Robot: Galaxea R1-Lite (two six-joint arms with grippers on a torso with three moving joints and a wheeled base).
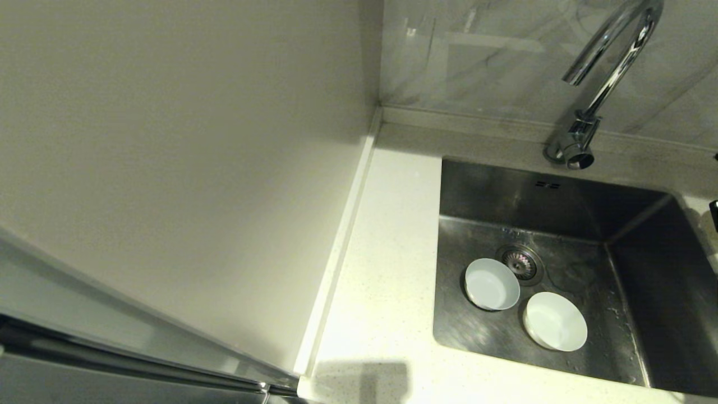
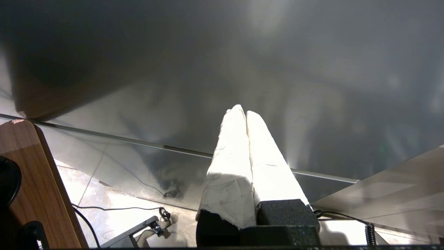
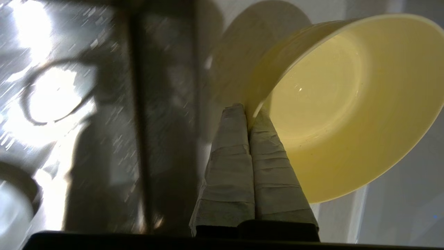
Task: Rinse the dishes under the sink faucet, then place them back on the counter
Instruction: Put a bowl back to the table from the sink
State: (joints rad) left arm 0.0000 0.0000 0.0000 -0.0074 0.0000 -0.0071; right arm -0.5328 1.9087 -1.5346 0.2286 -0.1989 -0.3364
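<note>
In the right wrist view my right gripper (image 3: 249,110) is shut on the rim of the yellow bowl (image 3: 347,104), which is tilted with its hollow facing the camera. This bowl and this gripper lie outside the head view. A pale grey-blue bowl (image 1: 492,284) and a white bowl (image 1: 555,321) sit upright on the floor of the sink (image 1: 628,235), next to the drain (image 1: 520,264). The faucet (image 1: 606,73) arches over the back of the sink. My left gripper (image 2: 242,111) is shut on nothing, parked low beside a grey panel.
The speckled counter (image 1: 387,269) runs along the sink's left side and front. A tall pale side panel (image 1: 185,168) closes it off on the left, and a tiled wall (image 1: 488,62) stands behind. Cables (image 2: 163,211) lie on the floor under the left arm.
</note>
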